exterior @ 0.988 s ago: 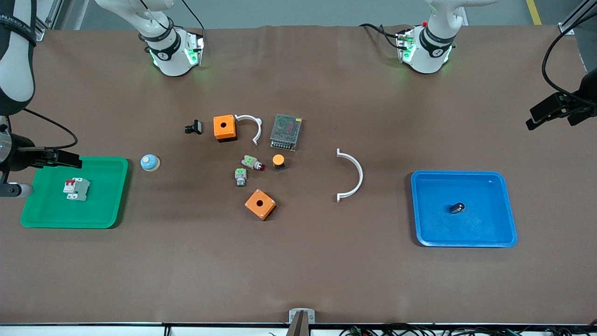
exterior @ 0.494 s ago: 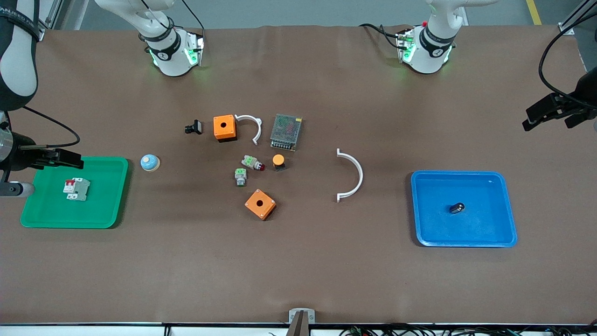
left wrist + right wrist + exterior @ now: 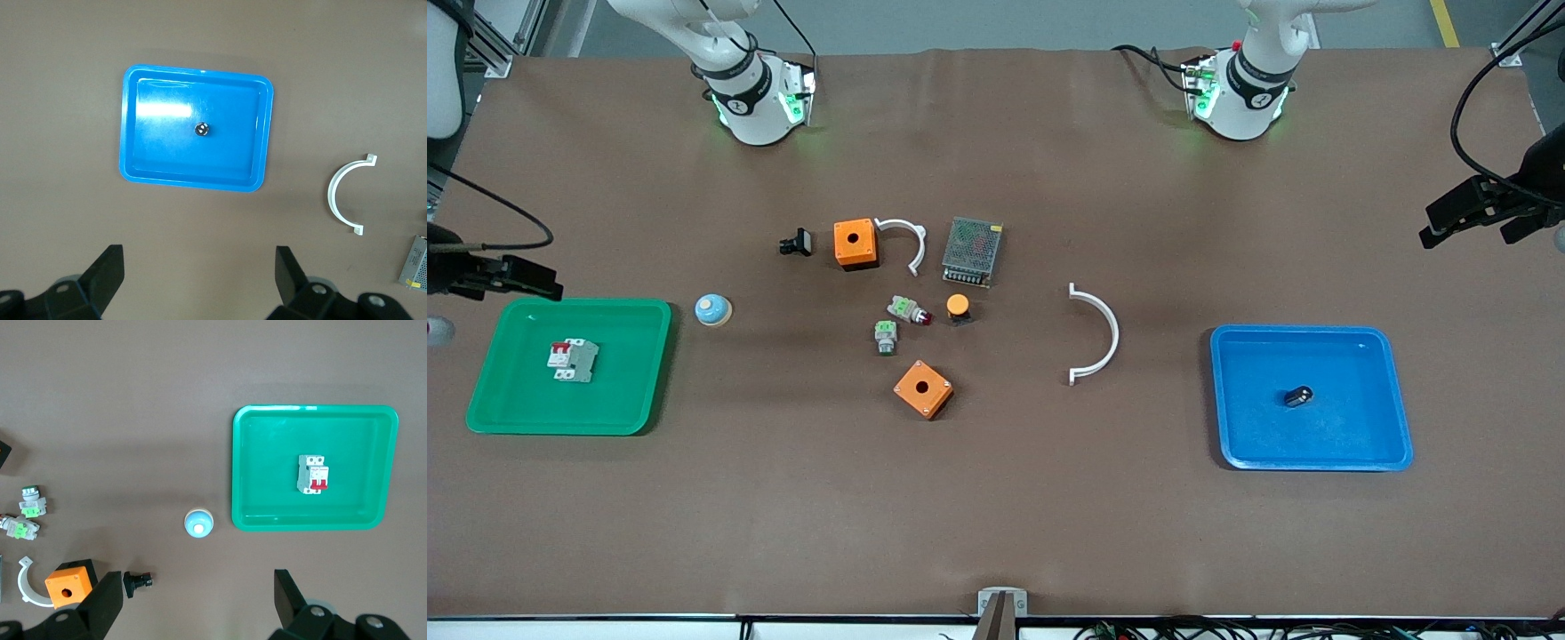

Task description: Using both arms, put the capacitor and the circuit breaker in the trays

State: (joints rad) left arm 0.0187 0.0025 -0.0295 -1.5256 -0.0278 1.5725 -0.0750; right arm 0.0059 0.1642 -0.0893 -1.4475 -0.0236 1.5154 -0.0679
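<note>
My left gripper (image 3: 197, 283) hangs high at the left arm's end of the table, fingers spread wide with nothing between them. My right gripper (image 3: 197, 603) is likewise up over the right arm's end edge, fingers wide and empty.

Under the left one I see the blue tray (image 3: 1392, 444), near that end of the table, with the capacitor (image 3: 1299, 396) lying about mid-tray. In the left wrist view the capacitor (image 3: 201, 129) shows its silvery end toward the camera. I judge it very light, hard and smooth, and apt to roll on its round side; I would pinch it across the barrel, with a gentle close.

Under the right one sits the green tray (image 3: 649, 373), near the right arm's end, holding the breaker (image 3: 573, 360) flat, clear of the walls. It looks like stiff moulded plastic, with some heft and flat sides. I would grip the grey body across its flat faces, away from the red levers (image 3: 319, 483), which could flip.
</note>
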